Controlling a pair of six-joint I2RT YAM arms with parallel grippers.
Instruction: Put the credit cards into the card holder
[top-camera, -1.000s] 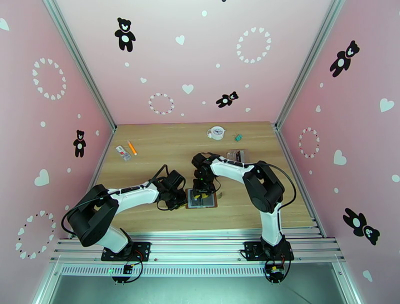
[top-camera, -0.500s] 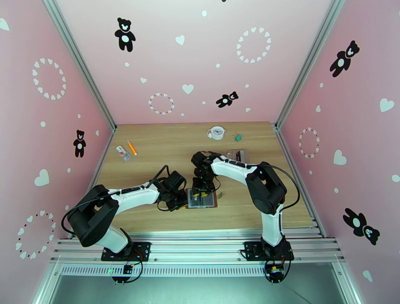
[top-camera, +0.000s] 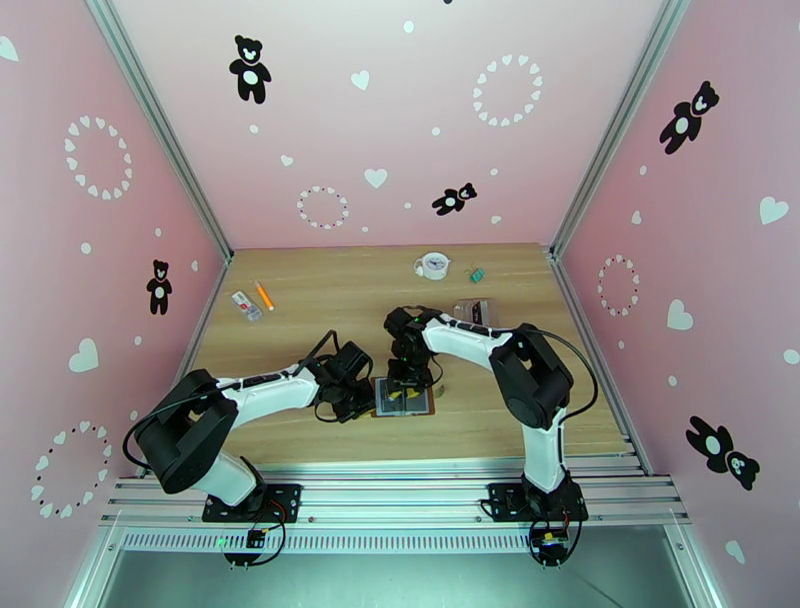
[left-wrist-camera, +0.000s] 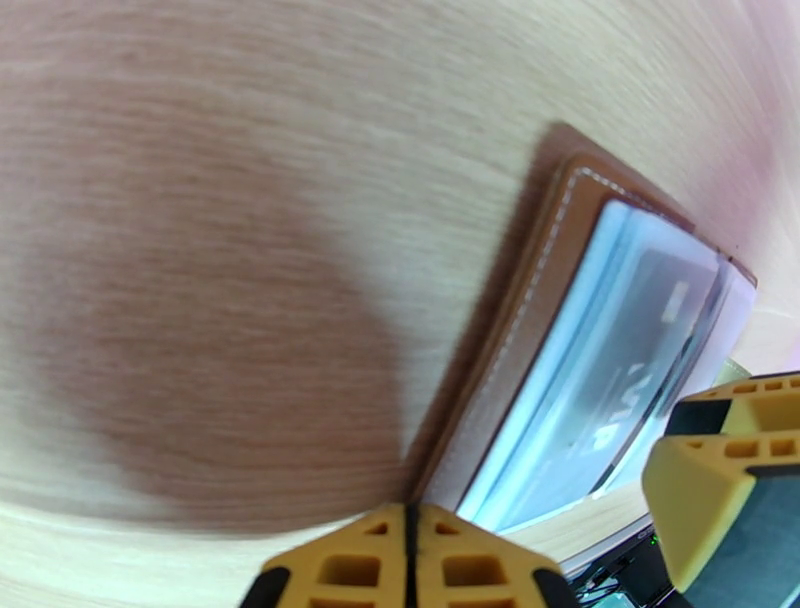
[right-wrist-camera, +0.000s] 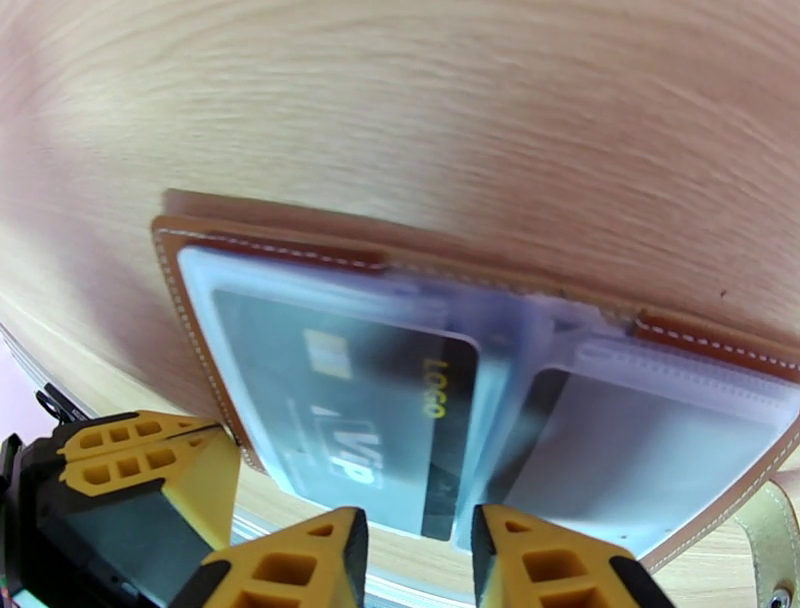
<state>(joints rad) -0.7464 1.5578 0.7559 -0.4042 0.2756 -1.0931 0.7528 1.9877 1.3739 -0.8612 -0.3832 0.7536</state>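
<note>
The card holder (top-camera: 420, 405) lies open and flat on the bench (top-camera: 300, 340), close to its near edge and about midway between the left and right edges. Seen from above, both your arms crowd over it, so much of it is covered and its contents are too small to read.

Your left claw (left-wrist-camera: 410, 535) is closed tight, its fingers meeting with nothing visible between them. Its tips sit right at the holder's left edge. You cannot tell whether they press on the leather, because the contact falls at the bottom cut of the left wrist view.

Your right claw (right-wrist-camera: 415, 560) stands part open over the holder's near edge, with a plain gap between the jaws. A dark credit card (right-wrist-camera: 340, 400) with gold and white lettering lies under clear plastic in the holder's left half. Its near corner reaches toward that gap. The fingertips show near the bottom of the right wrist view, but whether they touch the card or the plastic cannot be told. Nothing is visibly gripped.

The right half carries a frosted sleeve (right-wrist-camera: 650, 440) with a greyish shape beneath it, too blurred to call a card. The strap (right-wrist-camera: 770, 535) pokes out at the holder's corner and is partly cut off.
</note>
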